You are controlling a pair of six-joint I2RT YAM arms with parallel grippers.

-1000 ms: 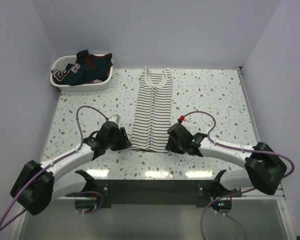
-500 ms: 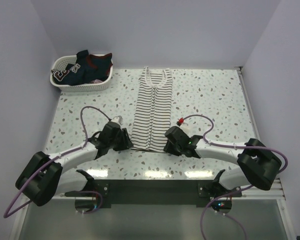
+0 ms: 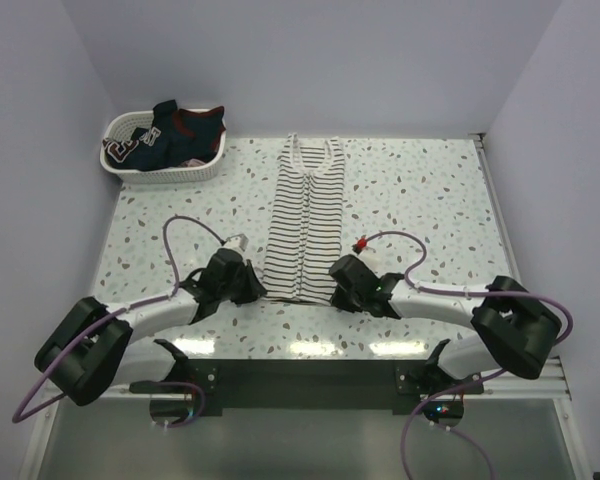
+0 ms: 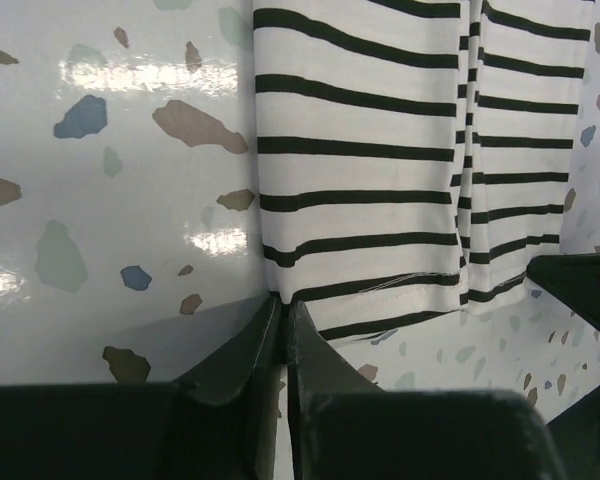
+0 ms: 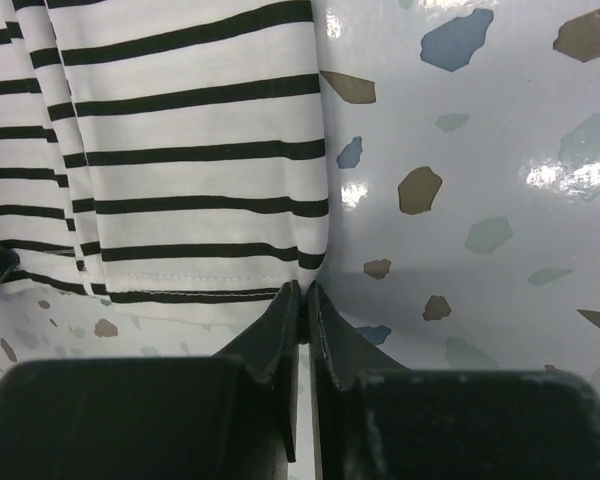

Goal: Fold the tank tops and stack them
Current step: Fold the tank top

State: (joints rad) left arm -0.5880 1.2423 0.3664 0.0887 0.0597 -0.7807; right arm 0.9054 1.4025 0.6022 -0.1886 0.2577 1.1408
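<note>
Pinching the near hem, both grippers grip the striped top (image 3: 302, 215): the left gripper (image 4: 283, 310) at its left corner, the right gripper (image 5: 302, 295) at its right, jaws narrowed to a slit on the cloth. It lies flat in the middle of the table (image 3: 420, 200), folded lengthwise. Thin and limp, it will likely sag, so the corners suit. One striped top is out. The basket (image 3: 120, 160) holds one navy top (image 3: 175, 130) and more cloth that cannot be counted.

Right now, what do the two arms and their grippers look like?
Both the left arm and right arm have white links and bulky black joints. A thin purple cable loops along each. The left gripper and right gripper have black, wedge-shaped fingers. A small red fitting sits at the right wrist.
</note>
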